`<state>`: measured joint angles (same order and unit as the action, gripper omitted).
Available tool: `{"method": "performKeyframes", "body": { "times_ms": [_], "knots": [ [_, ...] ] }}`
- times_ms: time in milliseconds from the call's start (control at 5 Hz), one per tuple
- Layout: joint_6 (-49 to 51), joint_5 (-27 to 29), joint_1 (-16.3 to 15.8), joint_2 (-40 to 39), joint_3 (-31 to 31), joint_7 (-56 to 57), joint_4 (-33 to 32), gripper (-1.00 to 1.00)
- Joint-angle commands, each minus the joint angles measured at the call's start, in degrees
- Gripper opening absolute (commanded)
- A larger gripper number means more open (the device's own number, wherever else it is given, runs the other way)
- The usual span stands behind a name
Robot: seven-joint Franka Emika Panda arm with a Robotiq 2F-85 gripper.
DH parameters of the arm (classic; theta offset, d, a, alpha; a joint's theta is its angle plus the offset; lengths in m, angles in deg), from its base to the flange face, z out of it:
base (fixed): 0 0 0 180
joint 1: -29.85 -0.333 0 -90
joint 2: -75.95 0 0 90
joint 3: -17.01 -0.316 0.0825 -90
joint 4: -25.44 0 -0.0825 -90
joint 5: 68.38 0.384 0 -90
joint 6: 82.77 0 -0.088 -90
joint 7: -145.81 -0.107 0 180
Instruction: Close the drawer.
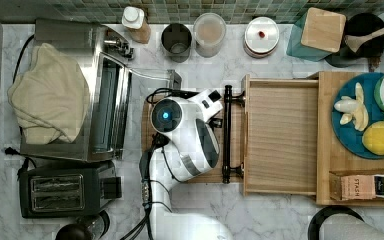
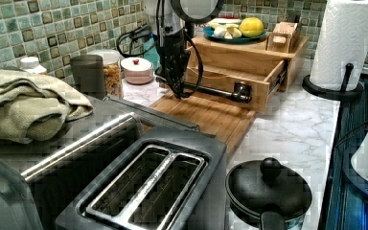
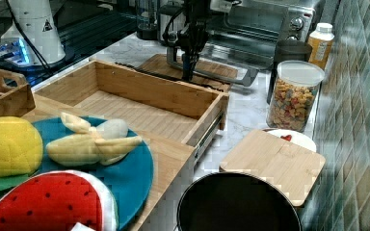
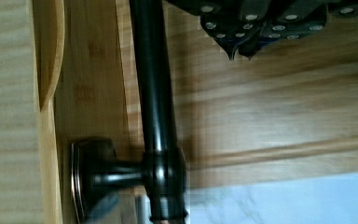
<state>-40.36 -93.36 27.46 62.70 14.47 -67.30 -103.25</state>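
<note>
The drawer (image 1: 280, 140) stands pulled out from under the wooden top, its light-wood bottom bare. A black bar handle (image 1: 227, 134) runs across its front panel. My gripper (image 2: 178, 91) points straight down just in front of that handle, over the darker cutting board (image 2: 211, 115). In the wrist view the fingertips (image 4: 238, 45) sit pressed together, shut on nothing, with the handle bar (image 4: 156, 107) right beside them and apart from them. In the right view the gripper (image 3: 189, 67) hangs just beyond the drawer's front (image 3: 154, 89).
A toaster oven (image 1: 100, 100) with a towel (image 1: 47, 95) and a toaster (image 1: 62, 187) lie at the top view's left. Jars (image 1: 209, 34) line the back wall. The blue fruit plate (image 1: 347, 135) and a tea box (image 1: 367, 186) rest on the wooden top.
</note>
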Motion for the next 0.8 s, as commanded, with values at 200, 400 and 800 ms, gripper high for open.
{"method": "performKeyframes", "body": {
  "times_ms": [200, 400, 800],
  "knots": [
    [-4.8, -5.0, 7.0, 2.1, 3.3, 3.6, -5.0, -1.00],
    [-4.9, -6.1, 9.8, 4.3, 4.0, 7.7, -6.1, -1.00],
    [-12.5, -5.3, 15.2, 4.2, 10.7, 16.3, -6.6, -1.00]
  ]
}}
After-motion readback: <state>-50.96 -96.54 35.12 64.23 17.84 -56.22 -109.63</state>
